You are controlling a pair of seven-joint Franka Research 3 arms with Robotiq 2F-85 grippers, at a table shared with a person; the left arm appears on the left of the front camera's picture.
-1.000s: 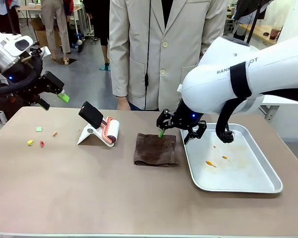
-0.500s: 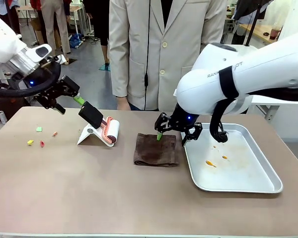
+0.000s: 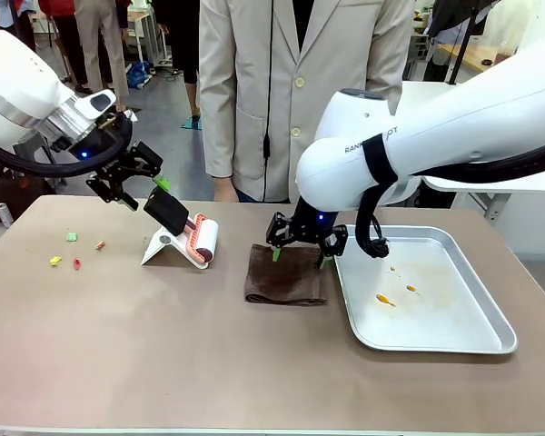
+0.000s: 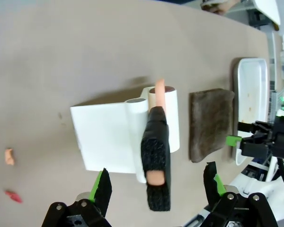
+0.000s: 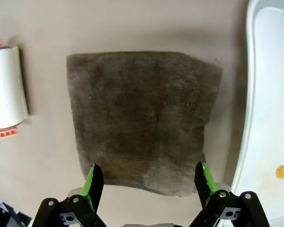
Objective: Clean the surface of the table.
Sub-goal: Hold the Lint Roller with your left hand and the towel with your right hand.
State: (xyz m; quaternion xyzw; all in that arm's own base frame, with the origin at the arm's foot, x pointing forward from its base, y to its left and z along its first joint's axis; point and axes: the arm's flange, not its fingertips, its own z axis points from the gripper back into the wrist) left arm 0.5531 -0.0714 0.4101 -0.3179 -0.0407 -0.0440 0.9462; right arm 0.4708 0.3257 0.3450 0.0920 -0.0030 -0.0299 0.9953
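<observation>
1. Under my left claw (image 4: 156, 182) stands a roller (image 4: 173, 118). Its black handle tilts up between my two fingers, which are spread wide and grip nothing.
2. Seen from the front, my left claw (image 3: 138, 182) hangs just above the upper end of that handle. I cannot tell whether a pad touches it.
3. Below the same claw, the roller (image 3: 200, 241) rests on a white stand (image 3: 163, 245), which sits on the table (image 3: 209, 363).
4. Out to the side of my left claw, away from the roller, a few small coloured scraps (image 3: 73, 250) lie on the taupe-brown top.
5. My right claw (image 5: 147, 176) is also wide open and grips nothing. It hangs low over a folded brown cloth (image 5: 142, 118), fingers spread almost as wide as the cloth. I cannot tell whether they touch it.
6. From the front, my right claw (image 3: 300, 252) is over the far edge of the cloth (image 3: 286, 272), with the roller well off to one side.
7. On the other side of my right claw, just beside the cloth, lies a silver tray (image 3: 445, 318) with small orange smears (image 3: 383, 299) in it.
8. Beyond both claws, a person (image 3: 291, 91) in a light jacket stands at the far edge of the table.
</observation>
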